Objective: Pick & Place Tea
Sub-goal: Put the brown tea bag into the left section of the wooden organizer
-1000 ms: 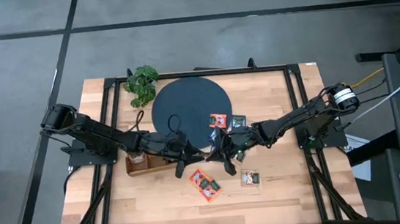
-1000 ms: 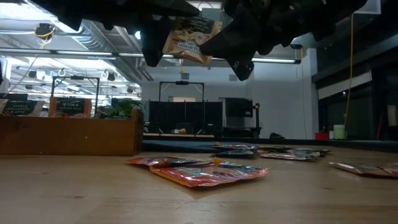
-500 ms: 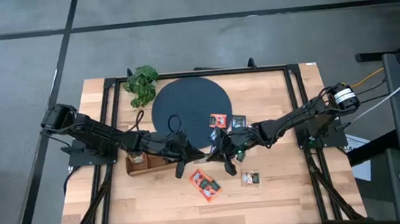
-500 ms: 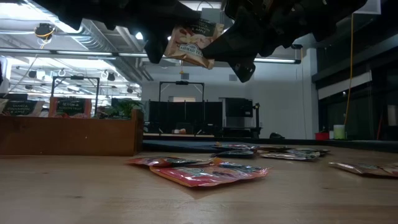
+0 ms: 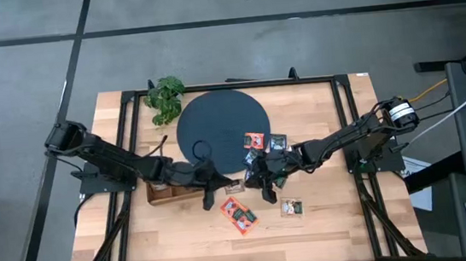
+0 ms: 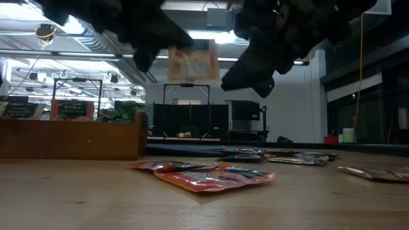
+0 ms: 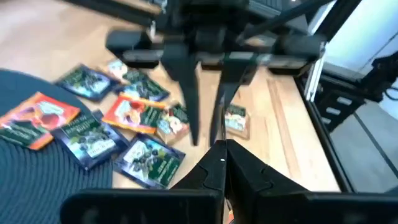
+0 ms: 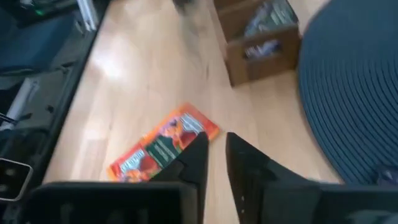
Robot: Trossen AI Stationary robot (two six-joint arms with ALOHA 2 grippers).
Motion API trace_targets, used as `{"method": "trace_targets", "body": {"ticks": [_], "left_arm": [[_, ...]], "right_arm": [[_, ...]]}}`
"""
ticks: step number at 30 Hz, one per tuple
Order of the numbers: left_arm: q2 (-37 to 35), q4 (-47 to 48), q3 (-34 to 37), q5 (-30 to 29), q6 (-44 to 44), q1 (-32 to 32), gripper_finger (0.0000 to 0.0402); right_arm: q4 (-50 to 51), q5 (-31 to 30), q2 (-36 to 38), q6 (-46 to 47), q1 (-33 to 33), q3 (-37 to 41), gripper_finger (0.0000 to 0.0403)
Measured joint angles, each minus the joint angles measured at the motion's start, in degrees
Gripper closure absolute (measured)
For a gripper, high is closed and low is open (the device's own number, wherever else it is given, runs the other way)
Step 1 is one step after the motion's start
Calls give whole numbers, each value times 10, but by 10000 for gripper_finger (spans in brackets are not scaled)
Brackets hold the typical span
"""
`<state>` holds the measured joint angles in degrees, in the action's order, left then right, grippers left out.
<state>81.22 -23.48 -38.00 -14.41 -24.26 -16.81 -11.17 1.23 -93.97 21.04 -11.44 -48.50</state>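
A small light sachet of tea (image 6: 193, 62) hangs in the air above the table's middle, between my two grippers. My left gripper (image 5: 221, 183) comes from the left and is shut on it. My right gripper (image 5: 256, 178) faces it from the right, fingers (image 7: 189, 99) apart and clear of the sachet, nothing between them in the right wrist view (image 8: 216, 155). Below lie two orange-red sachets (image 6: 211, 176), flat on the wood. Several more sachets (image 7: 118, 124) lie at the dark disc's (image 5: 220, 127) right edge. My left gripper pinches the sachet by its left edge (image 6: 174, 56) between its two fingers. The fingers come nearly level from the table's left. The sachet stands upright, its face toward the near edge, lifted well clear of the table.
A brown wooden tray (image 5: 166, 191) with sachets in it stands under my left arm, at the left in the low view (image 6: 70, 137). A leafy plant (image 5: 165, 97) is at the far left. One more sachet (image 5: 291, 207) lies toward the near right. Bare wood lies along the near edge.
My left gripper has shut on the sachet that my right gripper was holding up. My right gripper has opened and let go of it. The sachet, tilted before, now hangs squarer and a little lower, off the left fingers.
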Motion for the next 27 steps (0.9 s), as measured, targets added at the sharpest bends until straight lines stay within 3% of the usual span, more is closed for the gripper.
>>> {"method": "trace_targets", "body": {"ticks": [10, 19, 27], "left_arm": [[-154, 38, 124, -165, -91, -122, 398], [-288, 247, 140, -271, -146, -262, 398], [-360, 474, 140, -378, -326, -395, 399]], "right_arm": [[9, -1, 0, 9, 0, 0, 290], [8, -34, 0, 12, -1, 0, 289], [7, -42, 0, 17, -1, 0, 289]]}}
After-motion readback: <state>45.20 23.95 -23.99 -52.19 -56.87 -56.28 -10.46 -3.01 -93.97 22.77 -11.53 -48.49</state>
